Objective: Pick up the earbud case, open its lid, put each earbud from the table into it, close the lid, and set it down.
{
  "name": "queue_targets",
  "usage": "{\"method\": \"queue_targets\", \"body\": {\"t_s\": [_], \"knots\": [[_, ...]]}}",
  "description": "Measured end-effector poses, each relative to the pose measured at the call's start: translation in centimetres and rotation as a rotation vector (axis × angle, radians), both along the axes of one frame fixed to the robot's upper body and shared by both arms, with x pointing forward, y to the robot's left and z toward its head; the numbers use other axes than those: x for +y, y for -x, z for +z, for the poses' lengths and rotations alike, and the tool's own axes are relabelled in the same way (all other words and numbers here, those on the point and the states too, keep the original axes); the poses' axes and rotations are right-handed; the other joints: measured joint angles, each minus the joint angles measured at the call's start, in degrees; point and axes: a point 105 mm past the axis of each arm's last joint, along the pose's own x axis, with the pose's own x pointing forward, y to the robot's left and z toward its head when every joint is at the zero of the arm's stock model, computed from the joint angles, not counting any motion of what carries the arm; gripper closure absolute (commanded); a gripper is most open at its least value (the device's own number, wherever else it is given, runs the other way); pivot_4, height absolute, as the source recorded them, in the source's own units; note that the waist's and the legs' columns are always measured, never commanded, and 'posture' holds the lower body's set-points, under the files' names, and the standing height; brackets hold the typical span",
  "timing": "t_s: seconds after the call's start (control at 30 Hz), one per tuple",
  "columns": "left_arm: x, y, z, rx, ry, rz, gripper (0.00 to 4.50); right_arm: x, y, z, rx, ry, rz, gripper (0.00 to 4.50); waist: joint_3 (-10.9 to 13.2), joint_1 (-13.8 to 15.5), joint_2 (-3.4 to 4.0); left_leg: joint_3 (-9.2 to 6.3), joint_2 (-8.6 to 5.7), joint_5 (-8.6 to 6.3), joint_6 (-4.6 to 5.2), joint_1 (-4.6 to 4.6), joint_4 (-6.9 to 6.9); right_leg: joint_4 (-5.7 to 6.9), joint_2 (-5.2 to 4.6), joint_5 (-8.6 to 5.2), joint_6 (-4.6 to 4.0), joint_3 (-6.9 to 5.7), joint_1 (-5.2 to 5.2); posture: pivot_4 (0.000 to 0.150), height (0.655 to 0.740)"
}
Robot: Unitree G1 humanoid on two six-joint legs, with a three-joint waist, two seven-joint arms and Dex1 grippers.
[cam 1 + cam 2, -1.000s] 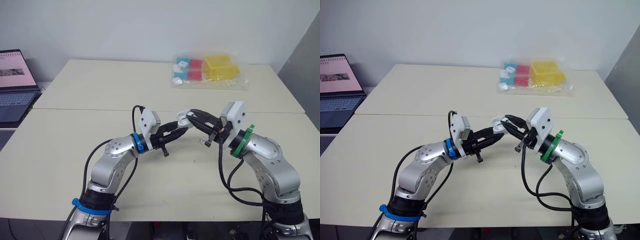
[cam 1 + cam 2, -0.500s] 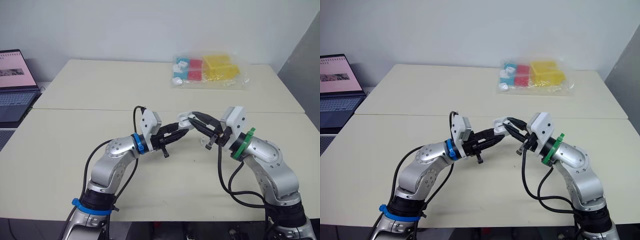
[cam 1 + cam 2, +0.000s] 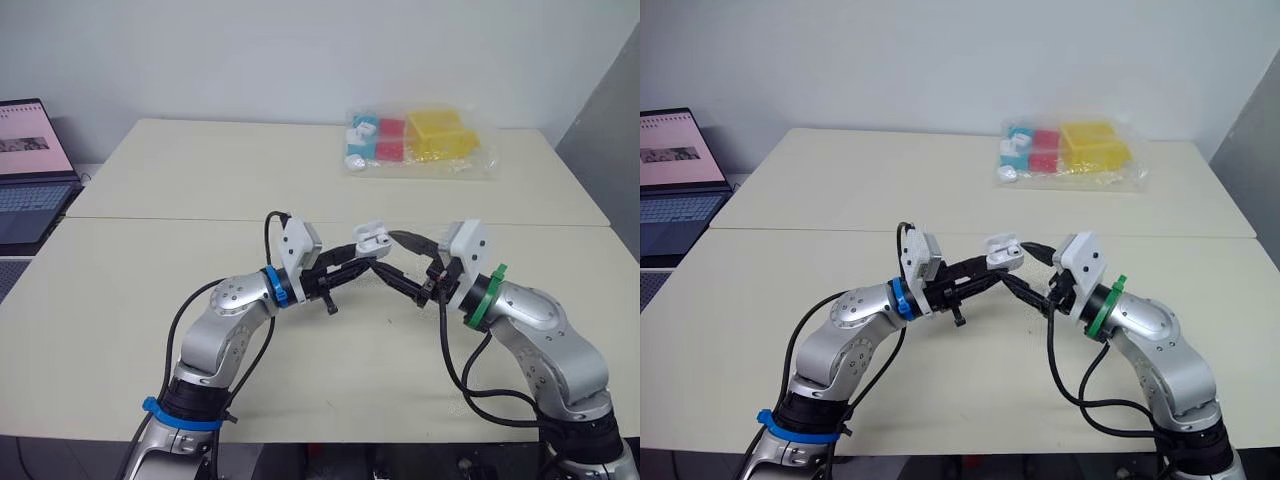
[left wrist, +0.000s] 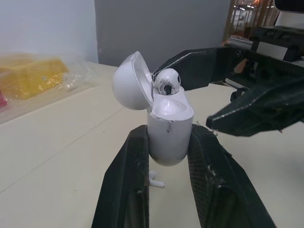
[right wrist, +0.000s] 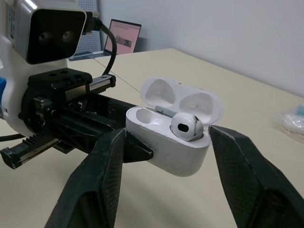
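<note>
Left eye view: the right gripper (image 3: 388, 252), now opening, hangs spread and empty around the small white glossy plastic earbud case (image 3: 372, 238), which the left gripper (image 3: 368, 256) clamps by its body. Left wrist view: the rounded white lid (image 4: 130, 80) is tipped open, with one white earbud (image 4: 166, 83) seated just past the left gripper's tips. Right wrist view: the second socket (image 5: 142, 116) is bare, so one earbud likely remains to be fetched.

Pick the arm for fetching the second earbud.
Right. The right pincer is open and empty around the case; the left pincer is shut on it, lid open, one earbud seated.
</note>
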Motion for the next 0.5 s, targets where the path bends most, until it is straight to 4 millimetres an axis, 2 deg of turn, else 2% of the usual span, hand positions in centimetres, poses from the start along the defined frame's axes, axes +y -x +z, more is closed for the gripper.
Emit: {"method": "queue_targets", "body": {"t_s": [0.07, 0.13, 0.2, 0.3, 0.43, 0.5], "knots": [[0.1, -0.1, 0.1, -0.012, -0.002, 0.008, 3.75, -0.6, 0.8, 0.6, 0.019, 0.007, 0.019, 1.59, 0.00, 0.01, 0.00, -0.02, 0.00, 0.00, 0.00, -0.02, -0.01, -0.02, 0.00, 0.00, 0.00, -0.01, 0.00, 0.150, 0.7354], [0.4, -0.2, -0.2, -0.019, -0.015, 0.025, 3.75, -2.1, 1.5, 1.2, 0.041, 0.042, 0.013, 1.59, 0.00, 0.05, -0.01, -0.01, -0.01, 0.00, 0.00, -0.02, -0.02, -0.05, -0.02, 0.00, 0.00, -0.01, 0.01, 0.150, 0.7354], [1.1, -0.5, -0.7, -0.019, -0.037, 0.051, 3.75, -3.3, 1.8, 0.9, 0.081, 0.074, -0.011, 1.59, 0.00, 0.07, -0.02, 0.01, -0.01, 0.00, 0.00, 0.00, -0.02, -0.06, -0.02, 0.00, 0.00, -0.03, 0.03, 0.150, 0.7354], [1.7, -0.8, -1.1, -0.026, -0.054, 0.073, 3.75, -3.9, 1.3, -1.0, 0.143, 0.136, -0.078, 1.59, 0.00, -0.03, -0.01, 0.03, 0.01, 0.00, 0.01, 0.03, -0.01, 0.00, -0.01, -0.01, -0.01, -0.02, 0.02, 0.150, 0.7354], [2.1, -0.8, -1.2, -0.052, -0.083, 0.073, 3.75, -4.4, -0.9, -4.8, 0.212, 0.259, -0.263, 1.59, 0.00, -0.14, -0.01, 0.06, 0.01, 0.00, 0.00, 0.03, -0.01, 0.02, 0.00, 0.00, -0.03, -0.02, 0.00, 0.150, 0.7354], [2.2, -0.8, -1.3, -0.057, -0.089, 0.072, 3.75, -4.5, -2.3, -5.7, 0.226, 0.264, -0.359, 1.59, 0.00, -0.16, -0.01, 0.05, 0.03, 0.00, 0.00, 0.00, -0.01, 0.00, 0.01, 0.00, -0.03, 0.02, -0.04, 0.150, 0.7354]]}}
